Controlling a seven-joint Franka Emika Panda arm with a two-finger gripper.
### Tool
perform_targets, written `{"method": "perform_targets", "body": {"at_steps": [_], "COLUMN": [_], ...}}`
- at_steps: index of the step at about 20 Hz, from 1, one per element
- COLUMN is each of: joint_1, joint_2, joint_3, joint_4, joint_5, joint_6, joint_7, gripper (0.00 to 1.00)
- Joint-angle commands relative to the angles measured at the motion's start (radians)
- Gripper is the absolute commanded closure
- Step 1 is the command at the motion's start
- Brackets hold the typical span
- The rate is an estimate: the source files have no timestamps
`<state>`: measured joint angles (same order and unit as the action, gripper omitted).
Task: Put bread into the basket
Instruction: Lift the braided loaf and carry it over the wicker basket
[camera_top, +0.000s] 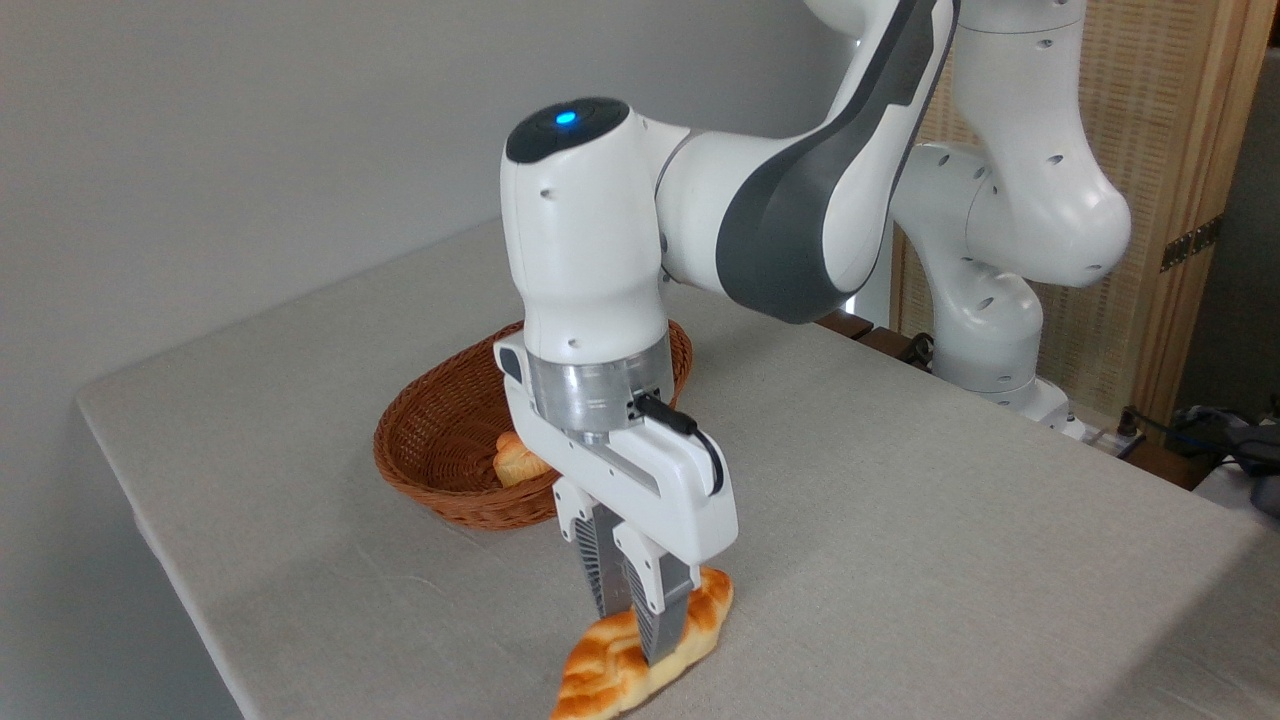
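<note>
The gripper (640, 625) stands straight down over the bread (640, 655), its fingers drawn narrow across the middle of the loaf, which lies on the table (900, 520) at the front edge, just in front of the basket (440, 470). Whether the pads are truly clamped I cannot tell. The hold looks near centre, so the lift should be slow and level to keep the ends from swinging. The basket already holds a small roll (518, 460), leaving room beside it.
</note>
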<state>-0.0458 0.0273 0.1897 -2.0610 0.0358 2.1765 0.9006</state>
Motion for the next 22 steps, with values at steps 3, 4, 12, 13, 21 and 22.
{"method": "perform_targets", "body": {"at_steps": [3, 4, 12, 13, 21, 22], "joint_1": [-0.009, -0.009, -0.017, -0.017, -0.017, -0.017], "joint_2": [-0.035, -0.036, -0.055, -0.056, -0.067, -0.067], "joint_3": [0.014, 0.008, -0.064, -0.087, -0.308, -0.325], "joint_4": [0.044, 0.056, 0.203, 0.206, 0.206, 0.206], "joint_5": [-0.089, -0.106, -0.278, -0.287, -0.287, -0.286], "joint_6": [-0.012, -0.024, -0.199, -0.210, -0.285, -0.312], "joint_7": [0.017, 0.015, -0.006, -0.018, -0.143, -0.143], "gripper": [0.59, 0.58, 0.56, 0.56, 0.55, 0.55]}}
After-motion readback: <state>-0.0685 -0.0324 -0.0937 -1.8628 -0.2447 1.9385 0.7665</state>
